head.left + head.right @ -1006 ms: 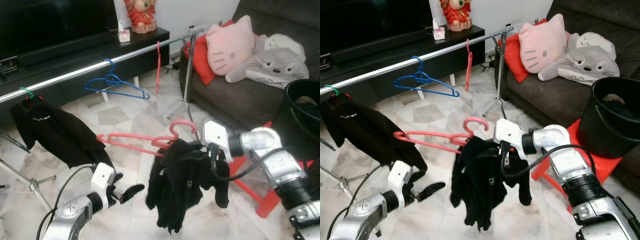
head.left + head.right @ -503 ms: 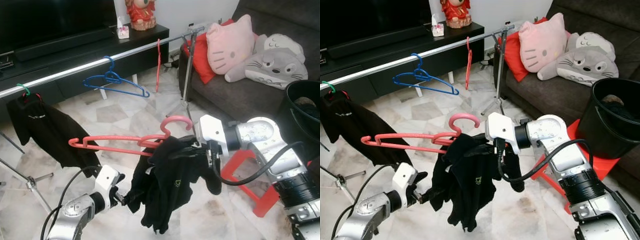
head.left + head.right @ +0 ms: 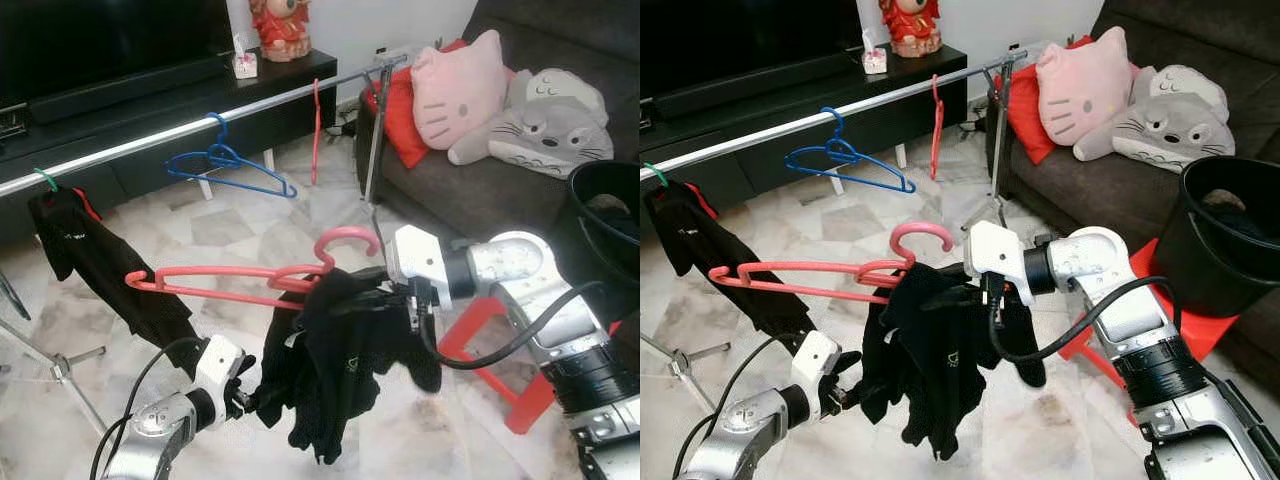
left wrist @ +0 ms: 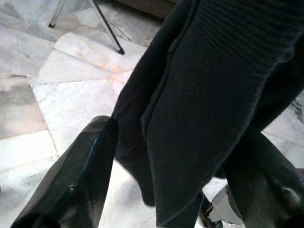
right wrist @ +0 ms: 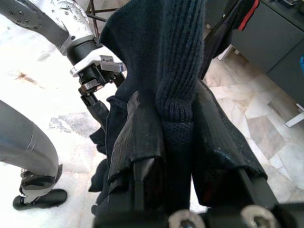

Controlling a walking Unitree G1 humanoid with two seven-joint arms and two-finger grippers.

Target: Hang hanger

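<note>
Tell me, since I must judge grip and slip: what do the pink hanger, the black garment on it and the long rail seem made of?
Pink hanger: probably smooth moulded plastic, thin and evenly coloured. Black garment: knitted fabric, ribbed weave visible; right gripper is clamped on it. Long rail: likely bare metal tube, silvery with a bright sheen.

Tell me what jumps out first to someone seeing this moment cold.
A black garment on a pink hanger hangs mid-air in the centre, held up by the right tool, while the left tool is open by the garment. Behind runs a silver rail with a blue hanger and another black garment at its left end.
</note>
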